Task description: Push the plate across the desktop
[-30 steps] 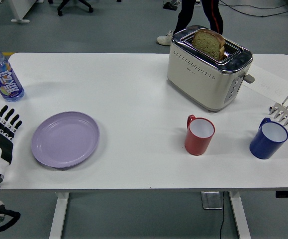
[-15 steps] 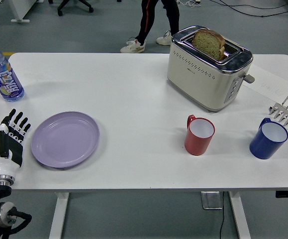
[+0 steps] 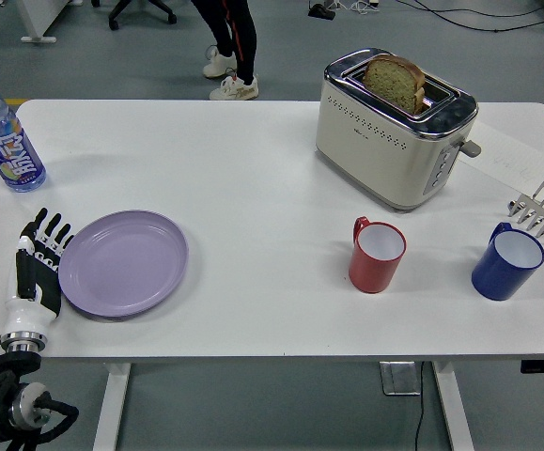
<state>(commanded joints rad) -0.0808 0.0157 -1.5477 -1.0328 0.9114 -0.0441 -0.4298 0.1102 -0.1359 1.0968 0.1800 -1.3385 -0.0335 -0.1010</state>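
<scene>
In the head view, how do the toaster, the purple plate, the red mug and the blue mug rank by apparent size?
Largest to smallest:
1. toaster
2. purple plate
3. blue mug
4. red mug

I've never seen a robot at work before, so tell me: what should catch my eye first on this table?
Probably the cream toaster at the back, right of centre, with a slice of bread sticking up from its slot. Next, the purple plate near the front left, with the robot's black left hand right at its left rim, fingers spread. A red mug and a blue mug stand to the right.
</scene>
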